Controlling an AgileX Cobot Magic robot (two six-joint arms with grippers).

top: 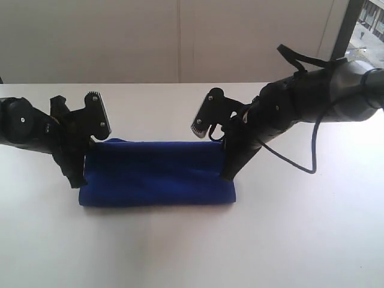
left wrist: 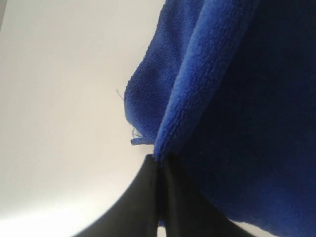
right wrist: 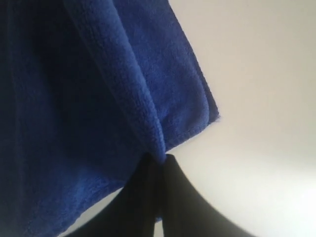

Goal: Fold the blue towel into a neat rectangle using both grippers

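Two arms, one cloth: the blue towel (top: 159, 171) stretches as a long band across the middle of the white surface (top: 192, 252), with the left gripper (top: 75, 180) at one short end and the right gripper (top: 226, 176) at the other. Both wrist views show the same thing up close: the black jaws are pressed together with a rolled edge of the towel pinched at their tips, the left gripper (left wrist: 158, 163) beside a corner where a lower layer and a loose thread poke out, the right gripper (right wrist: 160, 160) just beside a squared, stitched corner. More than one layer of cloth shows at each end, so at least one lengthwise fold looks to be under way, and the near edge in the exterior view reads as a rounded crease rather than a raw hem. The gripped edge is held well up, clear of the layers beneath it, and is not yet laid down. What seems left is to lay the edge down, let go at both ends, possibly fold the band once more across its length, and square up the left corner, where the layers do not lie flush
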